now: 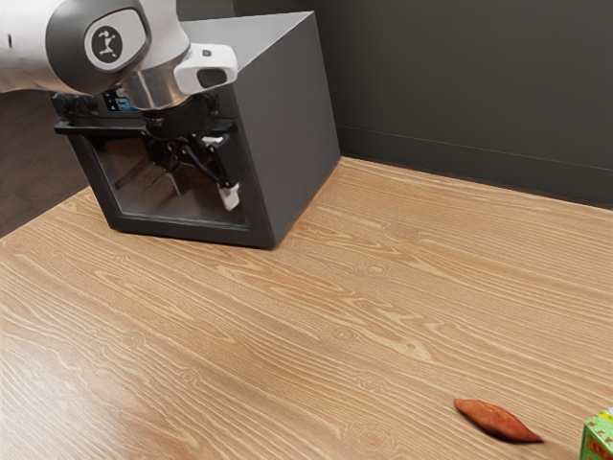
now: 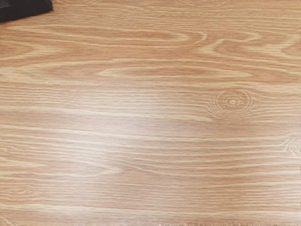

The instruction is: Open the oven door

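We have the oven [image 1: 292,125] on the worktop [image 1: 316,316], toward the exterior view's upper left, near the dark wall [image 1: 460,86]. Its oven door [image 1: 172,230] is shut, the glass [image 1: 134,182] upright in its dark frame and the handle [image 1: 77,128] running across its upper edge. Above that we see a small blue display [image 1: 117,101], partly behind our arm [image 1: 158,81].

Our tool [image 1: 203,190] points downward in front of the glass, toward the door's side that lies at the exterior view's right. It stands wide, its two fingertips well apart, and we see nothing held between them. We cannot tell whether it touches the door.

Well apart from the oven, at the exterior view's lower right, a reddish-brown sweet potato [image 1: 496,421] lies near a green box [image 1: 597,439] cut by the picture's edge. Our wrist view looks onto wood grain, with a dark object [image 2: 23,9] at one corner that we cannot identify.
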